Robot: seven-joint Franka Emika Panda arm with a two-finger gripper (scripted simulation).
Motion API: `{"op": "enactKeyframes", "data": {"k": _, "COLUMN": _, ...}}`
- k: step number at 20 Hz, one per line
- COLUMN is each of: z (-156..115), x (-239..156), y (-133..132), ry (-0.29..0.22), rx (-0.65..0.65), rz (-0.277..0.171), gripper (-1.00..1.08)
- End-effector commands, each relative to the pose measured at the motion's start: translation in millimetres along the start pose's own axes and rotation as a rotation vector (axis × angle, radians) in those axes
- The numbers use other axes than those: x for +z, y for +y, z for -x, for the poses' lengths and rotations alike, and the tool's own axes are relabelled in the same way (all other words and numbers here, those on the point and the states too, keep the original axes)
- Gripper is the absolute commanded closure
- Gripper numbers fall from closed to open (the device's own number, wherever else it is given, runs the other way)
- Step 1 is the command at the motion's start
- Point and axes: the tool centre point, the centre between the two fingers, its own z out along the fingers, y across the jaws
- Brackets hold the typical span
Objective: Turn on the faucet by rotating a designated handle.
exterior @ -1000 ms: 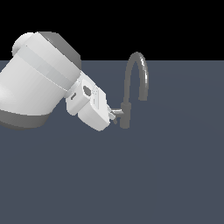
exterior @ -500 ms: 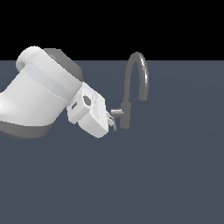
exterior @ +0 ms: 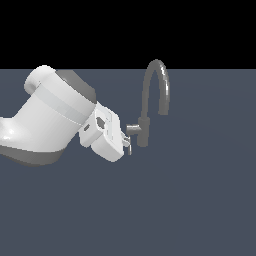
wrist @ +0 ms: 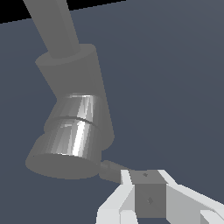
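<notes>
The grey faucet (exterior: pixel 144 131) stands on the dark floor with its arched spout (exterior: pixel 159 75) above. A short shiny stub (exterior: pixel 133 128) branches from its body toward the exterior view's left. In the wrist view the stub (wrist: pixel 72 135) is close, and the thin handle (wrist: pixel 110 169) runs from it to my fingertips. My white gripper (exterior: pixel 127 144) sits just below and beside the stub's end. Seen in the wrist view, the gripper (wrist: pixel 147 176) has its fingers (wrist: pixel 126 178) apart, with the handle's grey end between them.
My bulky white arm link (exterior: pixel 50 122) fills the exterior view's left side. The dark grey floor (exterior: pixel 200 200) spreads around the faucet, with black background above it.
The arm's big link has dropped lower and tilted. The gripper tip has slid slightly down beside the stub. The faucet body and spout have not moved.
</notes>
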Motion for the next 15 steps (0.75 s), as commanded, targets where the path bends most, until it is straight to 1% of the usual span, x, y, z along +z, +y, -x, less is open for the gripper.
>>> {"op": "enactKeyframes", "data": {"k": 1, "z": 2, "x": 6, "y": -2, "ry": 0.005, "rx": -0.002, "rz": 0.006, "gripper": 1.08}}
{"op": "enactKeyframes", "data": {"k": 15, "z": 27, "x": 43, "y": -17, "ry": 0.009, "rx": -0.012, "rz": 0.047, "gripper": 1.08}}
